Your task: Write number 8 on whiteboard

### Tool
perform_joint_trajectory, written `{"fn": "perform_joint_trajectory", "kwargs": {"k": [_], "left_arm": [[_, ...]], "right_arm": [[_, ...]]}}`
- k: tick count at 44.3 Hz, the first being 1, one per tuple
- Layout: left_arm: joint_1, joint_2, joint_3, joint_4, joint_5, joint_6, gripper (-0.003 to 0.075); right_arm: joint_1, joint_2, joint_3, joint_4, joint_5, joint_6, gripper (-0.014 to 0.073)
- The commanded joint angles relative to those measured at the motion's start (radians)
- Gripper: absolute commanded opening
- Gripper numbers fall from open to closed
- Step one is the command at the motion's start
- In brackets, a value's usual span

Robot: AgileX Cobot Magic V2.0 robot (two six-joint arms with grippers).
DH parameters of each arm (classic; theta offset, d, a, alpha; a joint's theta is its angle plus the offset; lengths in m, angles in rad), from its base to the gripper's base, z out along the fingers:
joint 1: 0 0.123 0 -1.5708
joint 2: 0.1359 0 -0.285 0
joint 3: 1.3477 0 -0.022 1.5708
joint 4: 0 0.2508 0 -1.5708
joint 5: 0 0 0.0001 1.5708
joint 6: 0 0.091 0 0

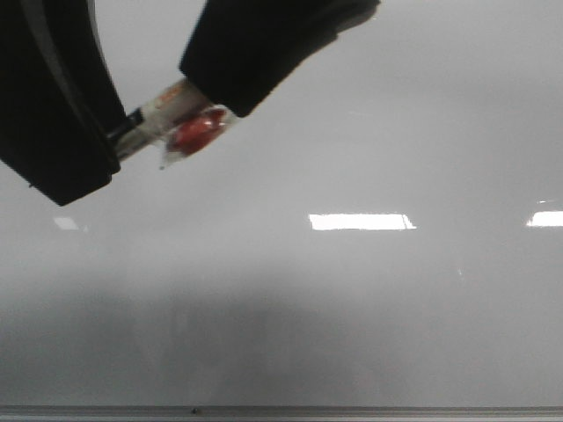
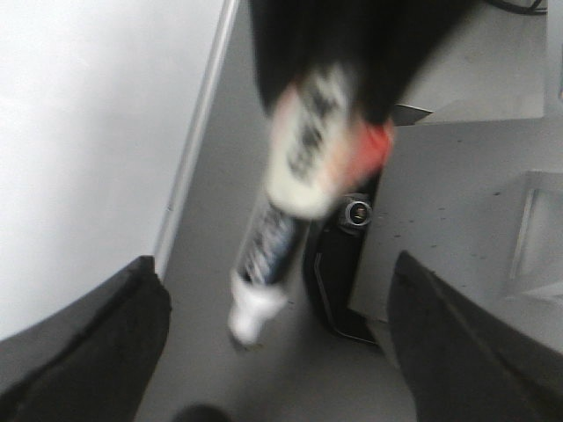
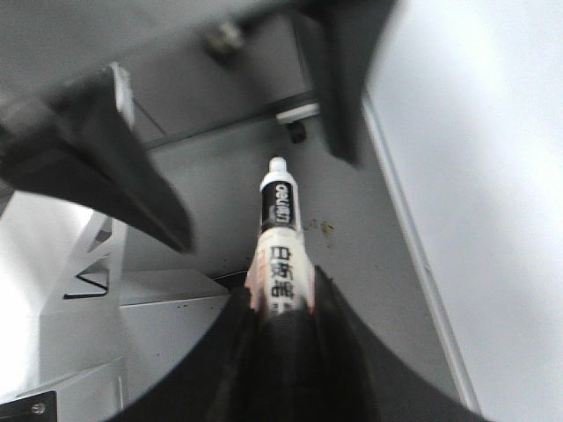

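Whiteboard (image 1: 369,158) fills the front view, glossy pale grey with bright rectangular reflections, its thin metal edge strip (image 1: 352,411) along the bottom, and there's no marker line on any part of it that shows, no figure 8 to be seen. Above the board, the marker (image 1: 163,119) sits clamped between the right gripper (image 3: 280,299) fingers, jaws closed tight on its white labelled barrel, with the black-banded section and white end poking out well beyond the fingertips. A red blob (image 1: 195,132) shows just under the barrel; too blurred to identify. Left gripper (image 2: 273,352) now: jaws spread wide, nothing between the pads, the marker end pointing into the gap between them from the far side, not touching either finger. Left wrist view is motion-blurred.
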Motion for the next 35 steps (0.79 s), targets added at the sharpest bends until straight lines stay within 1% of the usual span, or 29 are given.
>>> {"fn": "perform_joint_trajectory", "kwargs": {"k": [1, 7, 9, 13, 18, 22, 23, 26, 30, 35], "left_arm": [[0.058, -0.054, 0.003, -0.042, 0.002, -0.044, 0.0479], [0.192, -0.157, 0.119, -0.067, -0.093, -0.042, 0.0384], [0.246, -0.206, 0.164, -0.078, -0.145, -0.042, 0.0351], [0.345, -0.307, 0.273, -0.137, -0.251, -0.042, 0.0262], [0.453, -0.451, 0.4, -0.226, -0.377, -0.042, 0.0117], [0.5, -0.554, 0.477, -0.257, -0.449, -0.042, -0.0006], [0.507, -0.567, 0.49, -0.257, -0.459, -0.042, -0.0018], [0.523, -0.625, 0.525, -0.257, -0.485, -0.042, -0.0019], [0.526, -0.669, 0.543, -0.257, -0.501, -0.042, -0.0019], [0.526, -0.681, 0.545, -0.257, -0.501, -0.042, -0.0019]], "right_arm": [[-0.057, -0.081, 0.034, 0.035, -0.057, -0.01, -0.0057], [-0.139, -0.147, 0.116, 0.037, -0.14, -0.01, -0.0057], [-0.161, -0.159, 0.131, 0.043, -0.161, -0.009, -0.0057], [-0.189, -0.162, 0.15, 0.064, -0.207, -0.009, -0.0057], [-0.195, -0.161, 0.159, 0.079, -0.305, -0.009, -0.0057], [-0.195, -0.159, 0.159, 0.108, -0.408, -0.009, -0.0057], [-0.195, -0.159, 0.159, 0.113, -0.432, -0.009, -0.0057], [-0.195, -0.153, 0.149, 0.139, -0.498, -0.009, -0.0057], [-0.195, -0.123, 0.113, 0.146, -0.541, -0.007, -0.0057], [-0.195, -0.055, 0.061, 0.146, -0.575, 0.001, -0.0057]]}}
